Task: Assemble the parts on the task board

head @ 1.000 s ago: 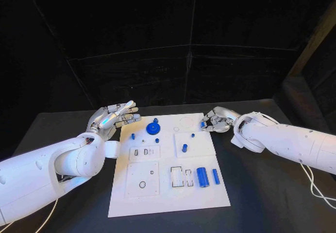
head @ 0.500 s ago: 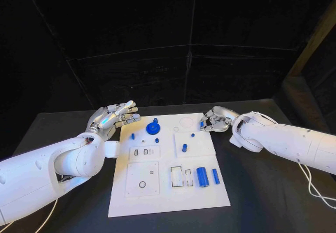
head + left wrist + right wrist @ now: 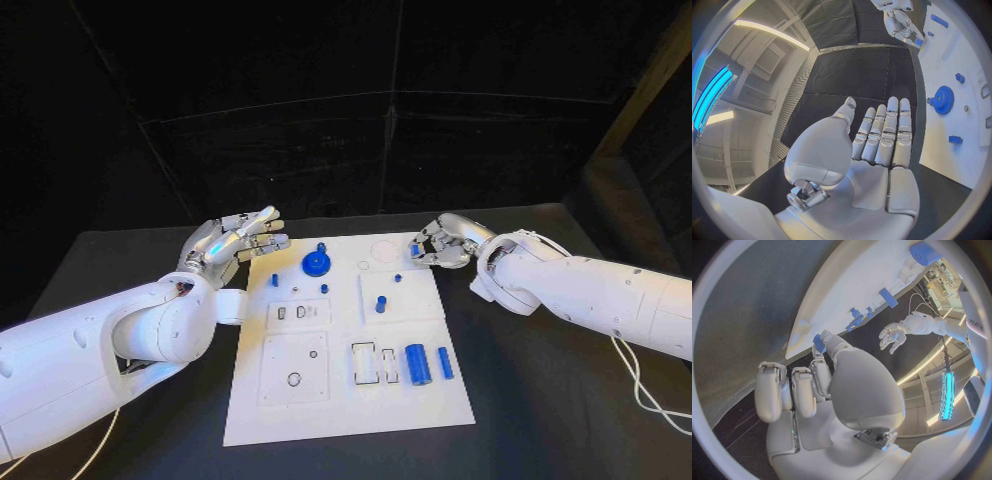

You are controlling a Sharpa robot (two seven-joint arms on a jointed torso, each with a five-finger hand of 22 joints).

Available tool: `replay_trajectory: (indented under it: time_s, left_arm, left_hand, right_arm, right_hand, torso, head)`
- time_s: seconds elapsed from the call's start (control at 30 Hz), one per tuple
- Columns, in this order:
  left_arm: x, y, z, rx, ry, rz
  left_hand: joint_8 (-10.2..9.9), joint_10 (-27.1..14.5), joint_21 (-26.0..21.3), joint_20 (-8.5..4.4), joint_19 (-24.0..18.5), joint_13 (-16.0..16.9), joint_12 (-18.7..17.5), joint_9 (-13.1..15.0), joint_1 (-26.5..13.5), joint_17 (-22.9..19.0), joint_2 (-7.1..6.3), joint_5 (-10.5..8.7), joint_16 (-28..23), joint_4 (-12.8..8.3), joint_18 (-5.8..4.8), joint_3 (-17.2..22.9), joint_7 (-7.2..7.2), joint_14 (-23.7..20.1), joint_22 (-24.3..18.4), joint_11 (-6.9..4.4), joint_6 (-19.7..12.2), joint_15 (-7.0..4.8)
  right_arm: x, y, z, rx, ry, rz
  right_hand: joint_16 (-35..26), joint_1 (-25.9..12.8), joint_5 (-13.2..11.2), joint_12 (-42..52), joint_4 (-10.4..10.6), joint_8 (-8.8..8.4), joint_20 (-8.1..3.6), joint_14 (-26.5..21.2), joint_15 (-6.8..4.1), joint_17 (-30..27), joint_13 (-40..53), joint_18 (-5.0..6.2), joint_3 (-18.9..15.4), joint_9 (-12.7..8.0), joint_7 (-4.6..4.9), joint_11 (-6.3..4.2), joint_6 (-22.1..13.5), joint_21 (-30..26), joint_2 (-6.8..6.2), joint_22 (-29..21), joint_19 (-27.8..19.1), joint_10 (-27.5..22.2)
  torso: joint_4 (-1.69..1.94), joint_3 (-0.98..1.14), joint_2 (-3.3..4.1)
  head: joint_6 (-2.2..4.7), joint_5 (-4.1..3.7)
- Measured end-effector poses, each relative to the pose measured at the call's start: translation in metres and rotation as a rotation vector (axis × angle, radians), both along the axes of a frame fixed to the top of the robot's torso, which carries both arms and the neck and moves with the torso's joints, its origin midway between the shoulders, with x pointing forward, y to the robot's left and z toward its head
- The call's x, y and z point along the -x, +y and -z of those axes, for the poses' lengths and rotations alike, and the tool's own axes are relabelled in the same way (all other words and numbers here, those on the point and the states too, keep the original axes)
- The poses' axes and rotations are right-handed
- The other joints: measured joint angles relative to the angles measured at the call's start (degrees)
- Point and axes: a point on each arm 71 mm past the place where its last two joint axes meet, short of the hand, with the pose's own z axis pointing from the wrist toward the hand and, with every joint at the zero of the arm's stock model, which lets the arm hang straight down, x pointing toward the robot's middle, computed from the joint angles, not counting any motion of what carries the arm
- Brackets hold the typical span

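1. The right hand point(image 3: 440, 246) pinches a small blue plastic peg point(image 3: 819, 343) between thumb and a fingertip, just above the far right corner of the white rectangular task board point(image 3: 346, 405).
2. The left hand point(image 3: 234, 242) hovers empty with fingers spread, beside the board's far left corner.
3. A blue toothed gear wheel point(image 3: 316, 264) lies on the board just beside the left hand.

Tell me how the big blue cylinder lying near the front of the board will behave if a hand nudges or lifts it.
The cylinder lies on its side on the flat board, so a sideways nudge would probably roll it. It looks rigid and smooth, likely plastic, so fingers may slip. A thinner rod lies close beside it and could get knocked.
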Motion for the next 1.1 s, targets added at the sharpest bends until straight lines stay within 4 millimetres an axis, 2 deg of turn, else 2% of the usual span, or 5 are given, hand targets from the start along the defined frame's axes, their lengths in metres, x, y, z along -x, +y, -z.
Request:
replay_trajectory:
  time_s: [0.23,0.4,0.67,0.9,1.1]
  left_arm:
    - [0.000,0.002,0.000,-0.001,0.000,-0.003]
    - [-0.002,0.005,0.001,-0.005,0.001,-0.012]
    - [-0.004,0.006,0.001,-0.007,0.001,-0.016]
    - [-0.004,0.006,0.001,-0.005,0.001,-0.011]
    - [-0.003,0.006,0.001,-0.005,0.002,-0.010]
  left_hand:
    - [0.00,0.00,0.00,0.00,0.00,0.00,0.00,0.00,0.08,0.00,0.08,0.00,0.00,0.00,0.00,0.00,0.00,0.00,0.00,0.00,0.00,0.00]
    - [-0.23,0.00,-0.26,0.00,0.00,0.00,0.00,0.00,0.52,0.05,0.07,0.00,-0.21,-0.33,0.00,0.01,0.00,0.00,-0.06,0.00,0.00,0.00]
    - [-0.23,0.42,-0.26,0.00,0.41,0.00,0.00,0.00,0.52,0.12,0.07,0.00,-0.21,-0.32,0.00,0.01,0.23,0.00,-0.05,-0.01,0.23,0.00]
    - [-0.23,0.94,-0.26,-0.19,0.59,0.00,0.00,0.00,0.52,0.28,0.07,0.00,-0.21,-0.48,0.00,-0.15,0.32,0.43,-0.05,-0.12,0.74,-0.01]
    - [-0.23,0.93,-0.26,-0.19,0.60,0.00,0.00,0.00,0.52,0.28,0.07,0.00,-0.21,-0.48,0.01,-0.15,0.32,0.43,-0.05,-0.12,0.74,-0.01]
  right_arm:
    - [0.019,0.021,-0.012,-0.046,-0.021,-0.026]
    - [0.028,0.050,-0.025,-0.075,-0.020,-0.046]
    - [0.035,0.101,-0.028,-0.072,0.015,-0.076]
    - [0.040,0.154,-0.027,-0.012,0.023,-0.147]
    - [0.042,0.178,-0.022,0.056,0.018,-0.183]
  right_hand:
    - [0.00,-0.65,0.10,0.00,0.05,-0.36,0.00,0.00,0.00,-0.01,0.00,0.00,0.45,0.00,0.00,0.00,-0.01,0.00,0.66,0.00,0.00,0.00]
    - [0.00,-0.96,0.10,0.00,0.06,-0.58,0.00,0.00,0.01,-0.01,0.00,-0.93,0.46,-0.12,0.01,0.00,-0.04,0.00,0.97,0.00,0.00,0.00]
    - [0.00,-1.35,0.10,-0.01,0.06,-0.91,0.00,0.00,0.01,-0.01,0.01,-0.93,0.45,-0.28,-0.04,0.00,-0.13,0.00,1.30,0.00,0.00,-0.01]
    - [0.00,-2.27,0.32,-0.46,0.62,-1.13,0.00,0.00,0.01,-0.01,-0.01,-0.92,1.01,-0.28,0.03,0.00,-0.23,0.24,0.70,0.00,0.00,0.00]
    - [0.00,-2.28,0.32,-0.75,0.62,-1.35,0.01,0.00,0.01,-0.02,-0.01,-0.92,1.01,-0.28,-0.01,0.00,-0.30,0.24,0.70,0.00,0.00,-0.01]
  torso:
    - [0.00,-0.10,-0.17]
    - [0.09,-0.28,-0.54]
    - [0.40,-0.70,-1.16]
    - [0.85,-1.05,-1.65]
    - [1.05,-1.31,-1.94]
  head:
    - [0.15,0.14]
    - [-0.04,0.43]
    - [-0.76,2.09]
    - [-2.15,3.39]
    - [-3.27,4.80]
